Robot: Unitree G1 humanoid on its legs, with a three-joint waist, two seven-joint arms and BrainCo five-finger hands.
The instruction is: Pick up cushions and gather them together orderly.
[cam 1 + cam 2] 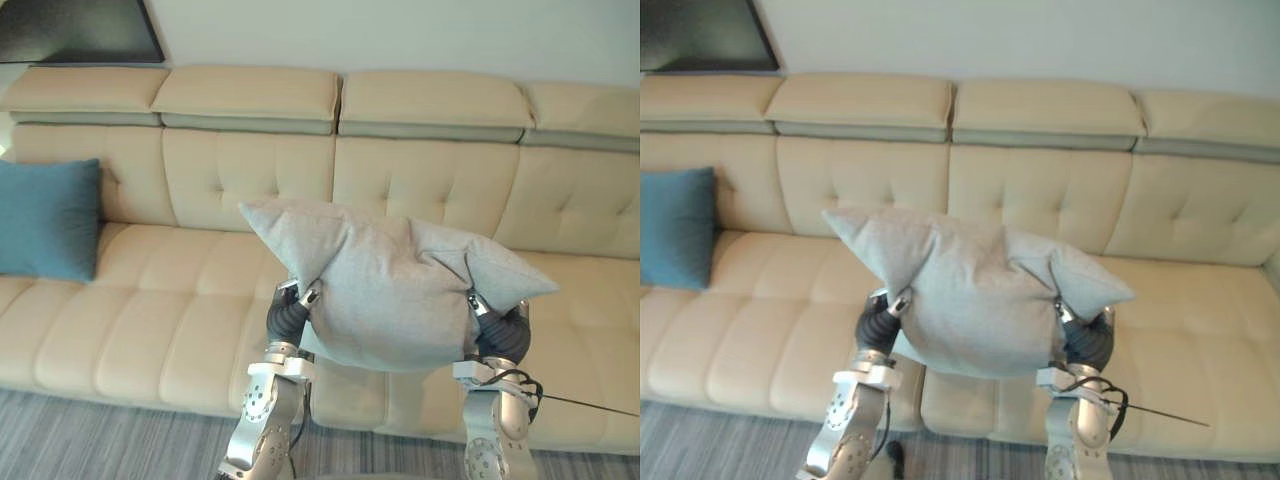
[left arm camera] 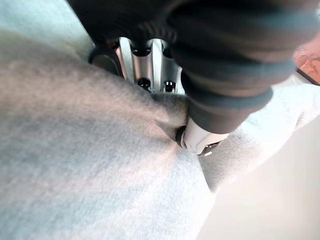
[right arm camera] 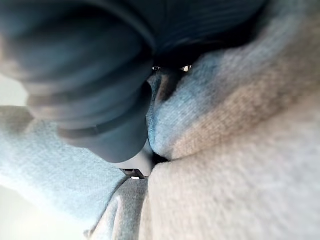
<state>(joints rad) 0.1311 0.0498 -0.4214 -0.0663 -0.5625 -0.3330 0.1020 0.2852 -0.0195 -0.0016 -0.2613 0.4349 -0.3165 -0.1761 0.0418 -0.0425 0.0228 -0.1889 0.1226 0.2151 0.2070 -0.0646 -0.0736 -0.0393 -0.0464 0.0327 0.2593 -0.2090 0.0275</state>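
Grey cushion is held off the sofa at 6 o'clock. Left hand clamps its fingers on the fabric; right hand grips it too.

One cushion hangs before the middle of the sofa, over its seat's front edge, gripped by the left robot hand at its lower left and the right robot hand at its lower right. A second cushion stands on the seat's left end, against the backrest.
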